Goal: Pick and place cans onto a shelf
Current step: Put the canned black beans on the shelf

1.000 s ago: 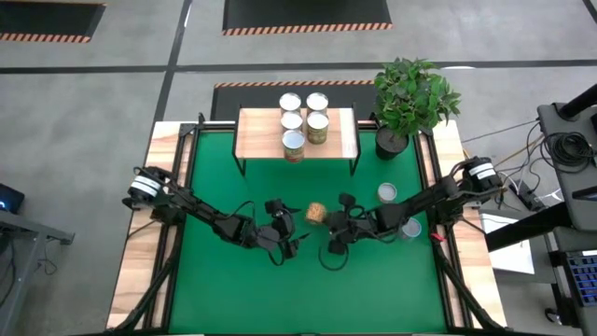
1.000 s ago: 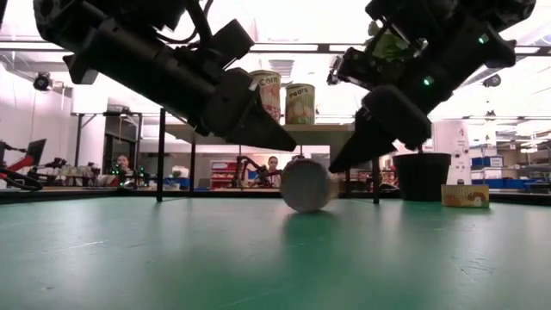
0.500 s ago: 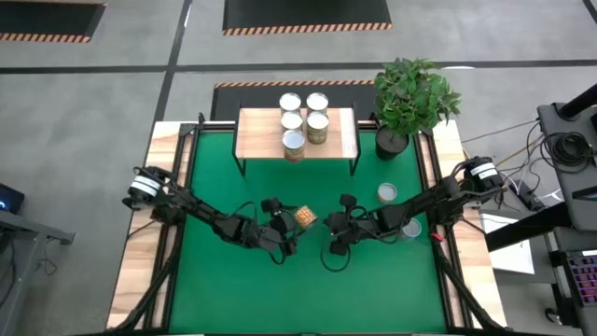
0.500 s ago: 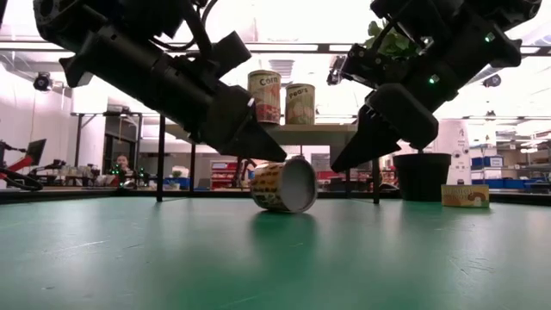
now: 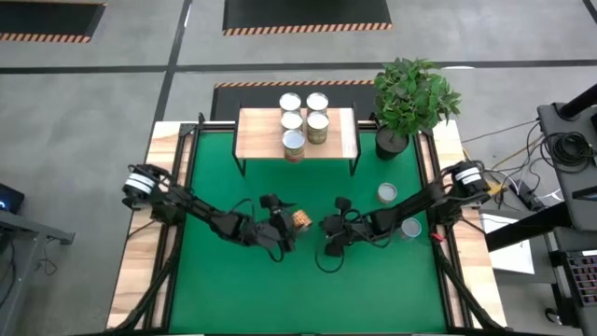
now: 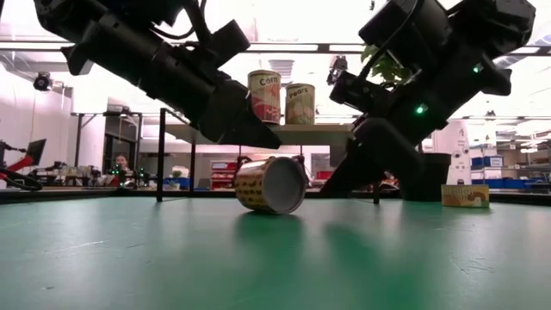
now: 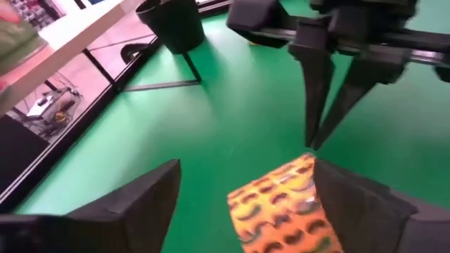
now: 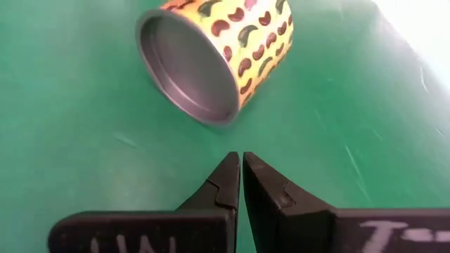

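Note:
A can (image 5: pixel 300 220) with a yellow patterned label lies on its side on the green mat, mid-table; its silver end (image 8: pixel 188 69) faces my right gripper. My left gripper (image 7: pixel 246 176) is open and above the can (image 7: pixel 288 207). My right gripper (image 8: pixel 241 160) is shut, its tips just above the mat and a short way from the can toward the table's right. The shelf (image 5: pixel 256 135) stands at the far edge with several cans upright on it. My left gripper's fingers are still higher than the can's top. The can rests on its side on the mat.
Two more cans (image 5: pixel 387 192) (image 5: pixel 410 227) stand on the mat at the right, beside my right arm. A potted plant (image 5: pixel 392 142) stands at the far right corner, next to the shelf. The near half of the mat is bare.
The can has rolled along the mat toward the table's left and turned about, so its label side now shows in the low view; it now lies below my left gripper's fingers. My right gripper has sunk toward the mat, still shut.

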`<state>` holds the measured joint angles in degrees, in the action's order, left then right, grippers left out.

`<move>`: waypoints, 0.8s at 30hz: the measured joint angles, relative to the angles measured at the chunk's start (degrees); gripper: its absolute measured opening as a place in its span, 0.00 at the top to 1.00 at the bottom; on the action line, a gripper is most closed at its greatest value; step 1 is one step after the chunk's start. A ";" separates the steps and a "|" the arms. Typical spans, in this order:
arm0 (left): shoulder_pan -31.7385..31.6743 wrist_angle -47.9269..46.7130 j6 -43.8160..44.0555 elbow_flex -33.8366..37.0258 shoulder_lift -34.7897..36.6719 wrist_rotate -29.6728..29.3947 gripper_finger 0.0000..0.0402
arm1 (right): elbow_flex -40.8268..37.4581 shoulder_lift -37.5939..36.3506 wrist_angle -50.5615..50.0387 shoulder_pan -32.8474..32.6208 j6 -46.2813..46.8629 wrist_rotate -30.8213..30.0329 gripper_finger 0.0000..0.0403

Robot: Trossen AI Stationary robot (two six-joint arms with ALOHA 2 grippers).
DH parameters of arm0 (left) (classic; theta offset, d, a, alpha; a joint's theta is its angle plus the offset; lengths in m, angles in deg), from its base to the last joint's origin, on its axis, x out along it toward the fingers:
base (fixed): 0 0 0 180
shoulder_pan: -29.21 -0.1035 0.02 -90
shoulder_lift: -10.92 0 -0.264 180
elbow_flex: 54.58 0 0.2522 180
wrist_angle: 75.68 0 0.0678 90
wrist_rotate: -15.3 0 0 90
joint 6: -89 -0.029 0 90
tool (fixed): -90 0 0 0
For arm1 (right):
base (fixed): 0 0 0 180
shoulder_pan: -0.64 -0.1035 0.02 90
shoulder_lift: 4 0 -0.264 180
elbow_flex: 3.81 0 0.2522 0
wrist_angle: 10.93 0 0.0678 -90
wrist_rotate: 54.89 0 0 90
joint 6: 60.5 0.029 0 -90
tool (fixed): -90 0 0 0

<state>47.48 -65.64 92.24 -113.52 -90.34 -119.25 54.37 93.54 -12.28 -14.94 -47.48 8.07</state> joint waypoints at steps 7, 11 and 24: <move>-1.93 -1.88 3.04 1.72 -0.48 -0.22 0.57 | 0.05 2.14 4.64 0.61 -0.42 0.11 0.98; -2.03 -2.15 4.80 2.40 -0.52 -0.52 0.78 | 0.04 2.72 6.54 0.76 -0.11 0.79 0.98; -4.63 -7.77 23.64 2.68 2.77 2.06 1.00 | 0.07 2.21 11.11 0.79 -1.07 3.03 0.98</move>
<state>42.85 -73.41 115.88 -110.84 -87.56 -117.19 54.44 95.75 -1.17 -14.15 -48.55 11.10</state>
